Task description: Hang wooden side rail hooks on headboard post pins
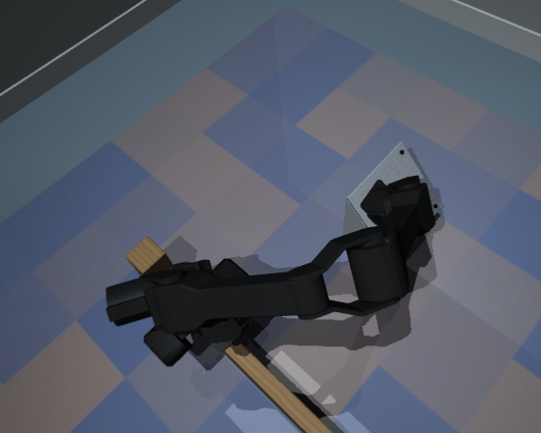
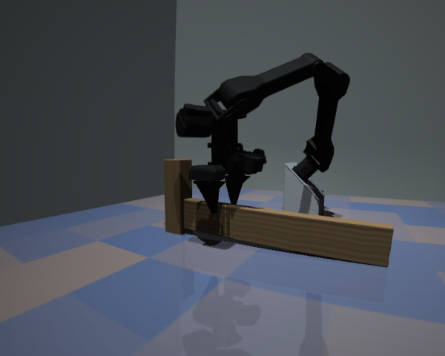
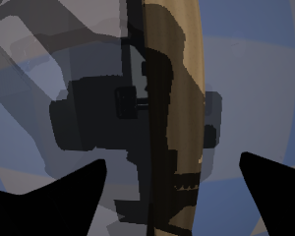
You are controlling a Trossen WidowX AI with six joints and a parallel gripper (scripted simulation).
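Note:
The wooden rail [image 1: 279, 391] [image 2: 311, 233] [image 3: 193, 29] stands on its long edge, with its near end up against the headboard post [image 1: 145, 253] [image 2: 173, 195]. Its far end rests on the table in the exterior view. The post stands upright. Hooks, pins and the slot are hidden, so I cannot tell how the hooks sit. My gripper [image 2: 224, 208] [image 3: 175, 164] is open and empty, with one finger on each side of the rail. In the exterior view the fingertips are near the rail's top edge, close to the post. Gaps show on both sides in the wrist view.
The arm arches from its grey metal base bracket [image 1: 378, 179] [image 2: 294, 191], which stands behind the rail in the exterior view. The arm hides part of the rail and post in the top view. The post rises above the rail beside the gripper.

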